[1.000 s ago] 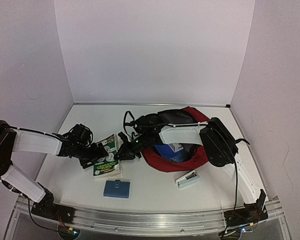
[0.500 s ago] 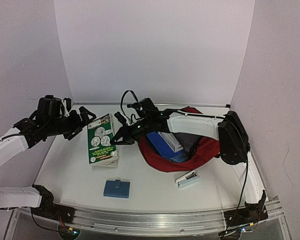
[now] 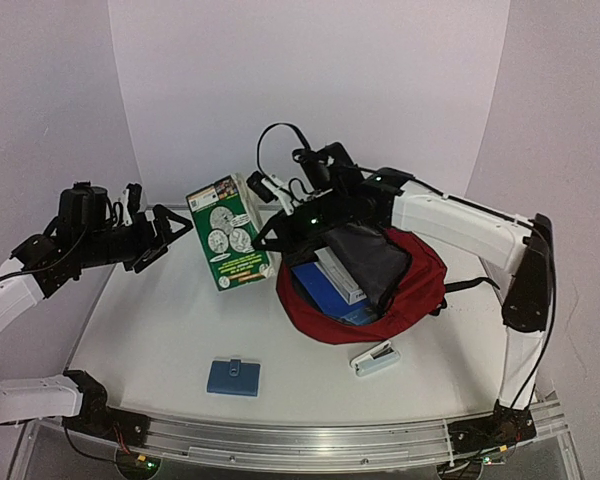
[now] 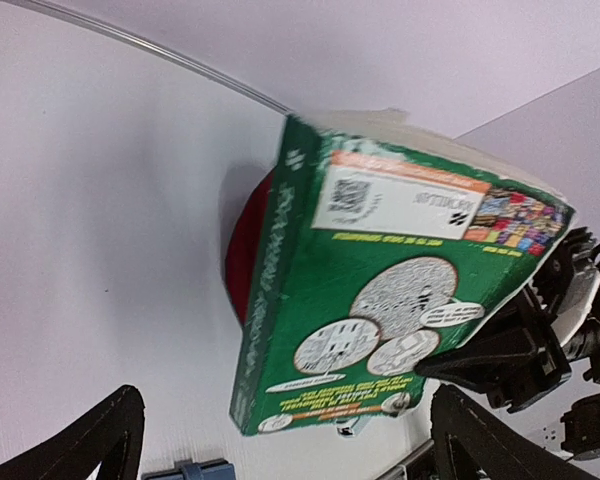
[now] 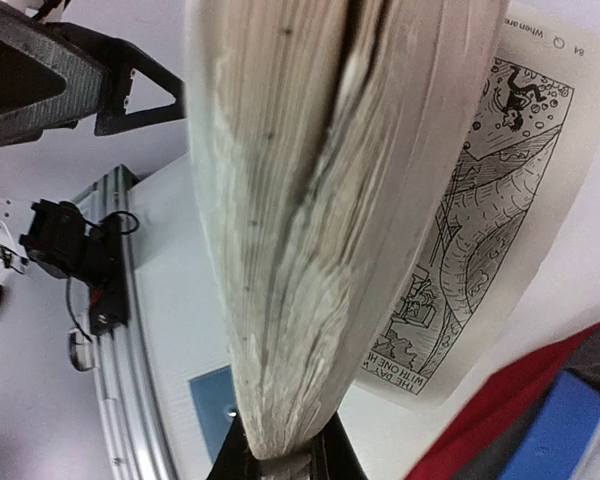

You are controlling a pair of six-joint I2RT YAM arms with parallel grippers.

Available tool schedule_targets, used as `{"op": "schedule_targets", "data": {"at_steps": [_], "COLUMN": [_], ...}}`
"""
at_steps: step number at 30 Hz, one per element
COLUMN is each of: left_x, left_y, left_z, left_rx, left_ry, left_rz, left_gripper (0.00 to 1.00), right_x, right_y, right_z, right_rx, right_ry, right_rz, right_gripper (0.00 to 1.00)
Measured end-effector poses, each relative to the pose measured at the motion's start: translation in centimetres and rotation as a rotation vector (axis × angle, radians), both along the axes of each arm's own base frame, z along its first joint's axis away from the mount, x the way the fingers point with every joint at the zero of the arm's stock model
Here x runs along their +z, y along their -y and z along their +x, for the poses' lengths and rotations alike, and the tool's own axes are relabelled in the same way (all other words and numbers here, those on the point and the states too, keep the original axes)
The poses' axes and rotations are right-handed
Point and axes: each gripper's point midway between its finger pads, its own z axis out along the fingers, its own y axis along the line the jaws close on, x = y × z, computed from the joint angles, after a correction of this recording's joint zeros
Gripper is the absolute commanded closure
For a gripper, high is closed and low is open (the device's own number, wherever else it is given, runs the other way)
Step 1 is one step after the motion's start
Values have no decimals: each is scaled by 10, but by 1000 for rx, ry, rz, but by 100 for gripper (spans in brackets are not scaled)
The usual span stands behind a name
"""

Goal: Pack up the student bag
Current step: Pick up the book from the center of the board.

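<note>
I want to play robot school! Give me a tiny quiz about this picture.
1. True or false: the left gripper is clamped on the green book.
2. What sits inside the student bag? A: blue box. B: stapler. C: blue pouch.
3. Fill in: the ___ gripper holds the green book.
Key: 1 false; 2 A; 3 the right gripper.

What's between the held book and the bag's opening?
Nothing visible. The right gripper holds the book in the air just left of the bag, whose mouth is open. A blue box already lies inside, taking up part of the space.
</note>
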Motion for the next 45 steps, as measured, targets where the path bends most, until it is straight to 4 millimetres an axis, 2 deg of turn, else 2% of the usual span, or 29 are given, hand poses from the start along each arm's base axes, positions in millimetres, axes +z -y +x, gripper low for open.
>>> {"op": "schedule_targets", "data": {"at_steps": [6,9,13,19,22,26,32,36,41,45], "left_x": [9,14,27,39,37,30,34,46,60,56], "left_y": [20,27,34,47,56,68,80,83,84,81], "left_z": [3,4,8,26,38,55,72,75,74,72], "left_rx": [-76,-97,-105,-107,-107,-104,-120,-132,-160,-150], "left_ry": [6,13,29,21,-2,-52,-64,-41,-9,-5], "left_rz": [-90,-144,-219,-337,-390,-463,-573,-630,-698,-728], "left_gripper": [0,0,0,0,0,0,0,0,0,0], "right_x": [45,56,53,29,27,30,50,66,73,72], "right_y": [45,65,91,114,115,110,95,89,85,83], "right_z": [21,37,60,80,82,75,57,45,38,39], "right_rx": [-84,-151,-250,-335,-367,-389,-415,-445,-466,-474], "right_ry": [353,509,716,944,1051,1187,1342,1421,1482,1502], "right_rz": [-103,-181,-336,-567,-624,-661,-646,-616,-618,-629], "right_gripper": [100,100,100,100,100,100,100,100,100,100]}}
